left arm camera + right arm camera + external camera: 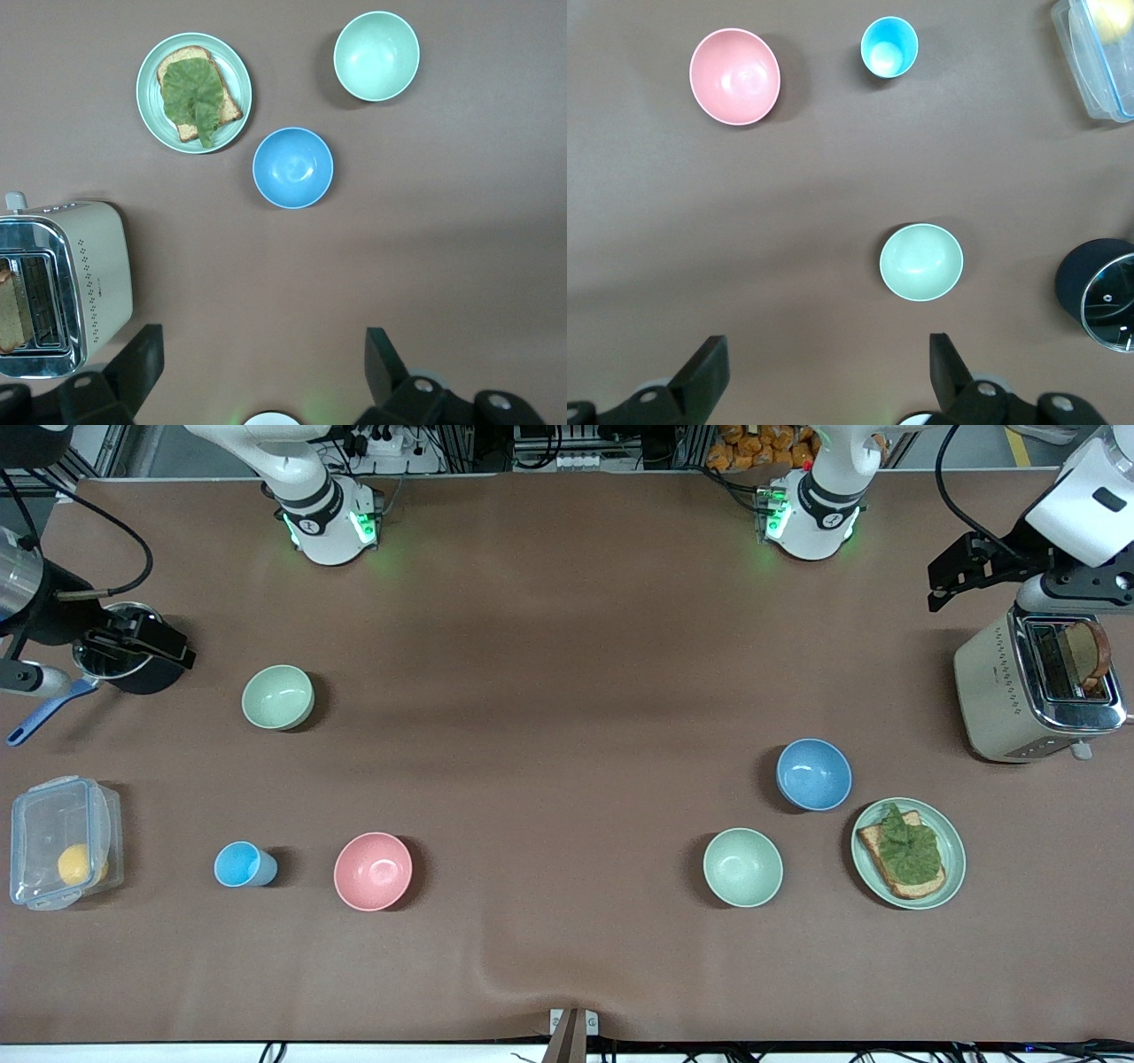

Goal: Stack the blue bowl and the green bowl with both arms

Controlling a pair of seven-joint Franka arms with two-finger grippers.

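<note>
Task state: not started as far as visible; the two bowls sit apart on the brown desk, neither one lifted or nested

Blue bowl: round matte mid-blue bowl, upright and empty, toward the left arm's end of the desk, just beside the flat green plate with toast and lettuce and a little farther from the front camera than it

Green bowl: round matte sage-green bowl, upright and empty, toward the right arm's end, well apart from the blue bowl; farther from the front camera than the round pink bowl and the small light-blue cup

Not the target: paler mint-green bowl with whitish inside, near the blue bowl and nearer to the front camera

Left end effector: released, fingers spread wide, holding nothing; raised over bare desk beside the cream toaster

Right end effector: released, fingers wide apart, empty; raised over the desk beside the dark pot with glass lid, with the green bowl in its wrist view

Remaining (judgement): grasp each bowl by the rim, one per arm, bring them together, set one inside the other, let go; all of it is left to do
</note>
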